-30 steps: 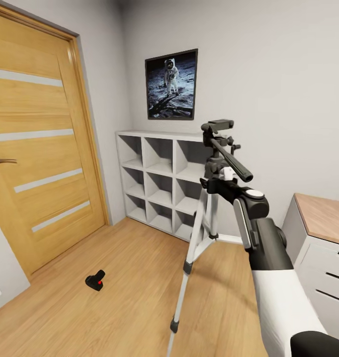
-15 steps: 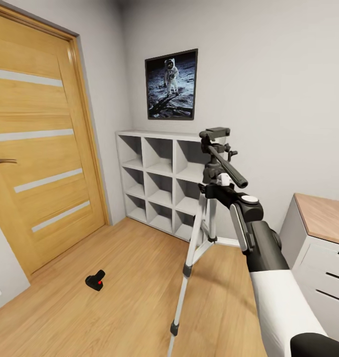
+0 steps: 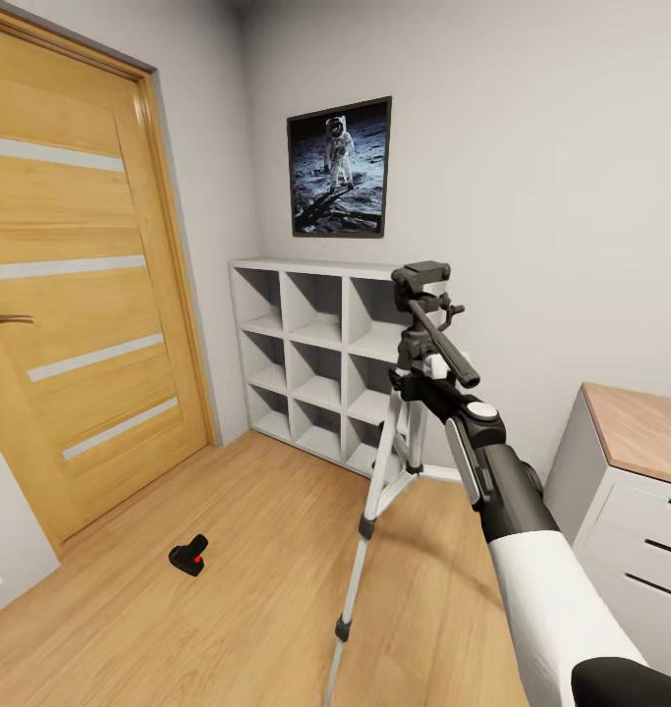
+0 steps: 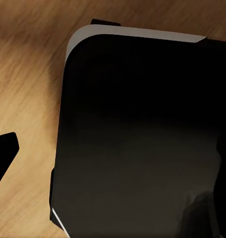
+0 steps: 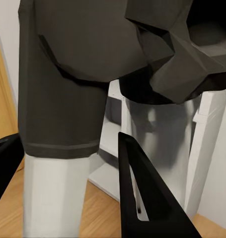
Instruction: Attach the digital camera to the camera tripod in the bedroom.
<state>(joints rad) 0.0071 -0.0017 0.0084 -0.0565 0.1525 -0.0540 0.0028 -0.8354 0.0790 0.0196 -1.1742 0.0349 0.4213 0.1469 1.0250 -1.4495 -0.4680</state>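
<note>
Light wood plank floor [image 3: 266, 550]: digital camera [image 3: 189, 555], black with red dot, lies near the oak door [image 3: 80, 295]. Right gripper [image 3: 425, 378] jaws closed on the camera tripod [image 3: 414, 393] below its black head; silver legs. Behind: white cube shelving [image 3: 315, 353], poster [image 3: 339, 168]. Left jaws: cannot tell.
</note>
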